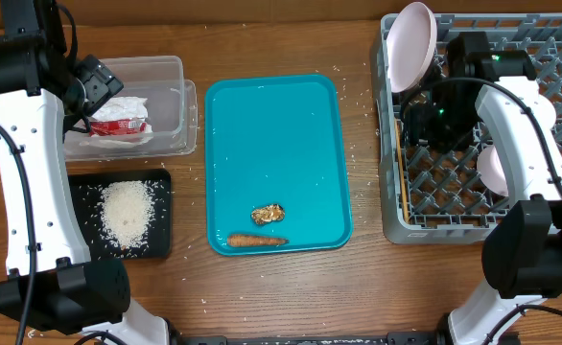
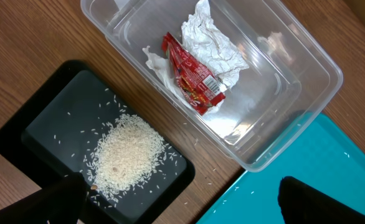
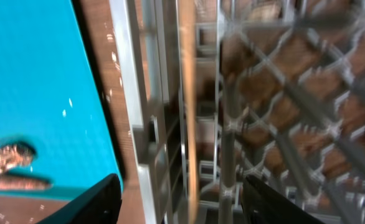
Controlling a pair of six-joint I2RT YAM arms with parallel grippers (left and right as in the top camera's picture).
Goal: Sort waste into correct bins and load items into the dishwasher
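Crumpled napkins [image 2: 210, 43] and a red wrapper [image 2: 192, 78] lie in the clear tub [image 2: 307, 68], also seen overhead [image 1: 171, 72]. Rice [image 2: 126, 155] is piled in the black tray [image 2: 45, 118]. A brown lump [image 1: 268, 214] and an orange-brown stick [image 1: 255, 241] lie on the teal tray [image 1: 271, 144]. My left gripper [image 2: 182, 208] is open and empty above the tub's near corner. My right gripper [image 3: 182, 208] is open and empty, low over the left wall of the grey rack [image 3: 145, 112]. A pale pink plate [image 1: 410, 43] stands upright in the rack [image 1: 559, 38]. A bowl [image 1: 493, 168] shows beside my right arm.
Loose rice grains are scattered on the wood around the black tray [image 1: 161, 230] and on the teal tray. A thin brown stick [image 1: 399, 163] lies along the rack's left inner side. The rack's pegs are blurred in the right wrist view.
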